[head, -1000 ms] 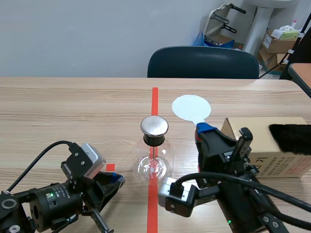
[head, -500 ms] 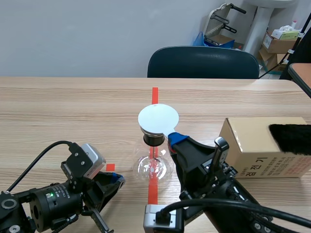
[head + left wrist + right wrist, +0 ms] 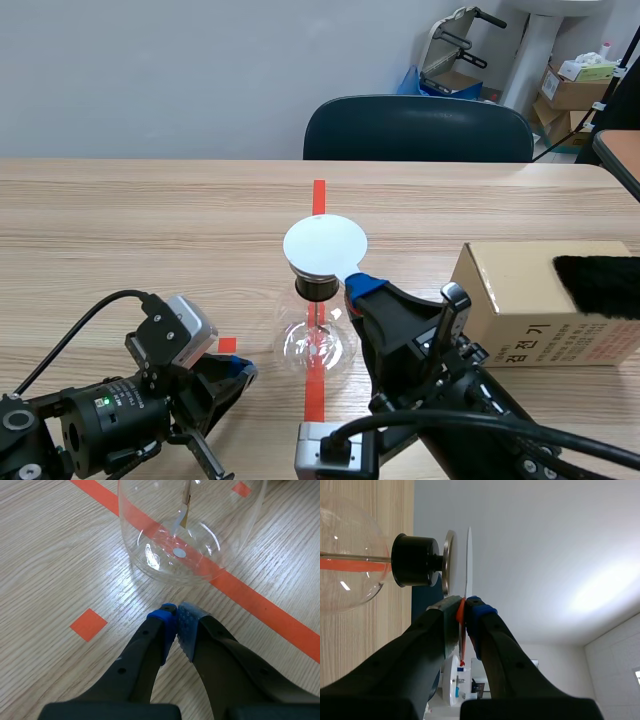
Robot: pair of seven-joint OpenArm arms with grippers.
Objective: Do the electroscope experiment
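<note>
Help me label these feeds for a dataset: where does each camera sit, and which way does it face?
Scene view: between the arms, facing across the table toward a chair; shows both arms, the right gripper holding a disc.
Left wrist view: on the left arm, looking down past the shut left gripper at the flask base.
Right wrist view: on the right arm, rolled sideways, looking past its gripper at the disc beside the flask's cap.
Shared: all three show the flask.
</note>
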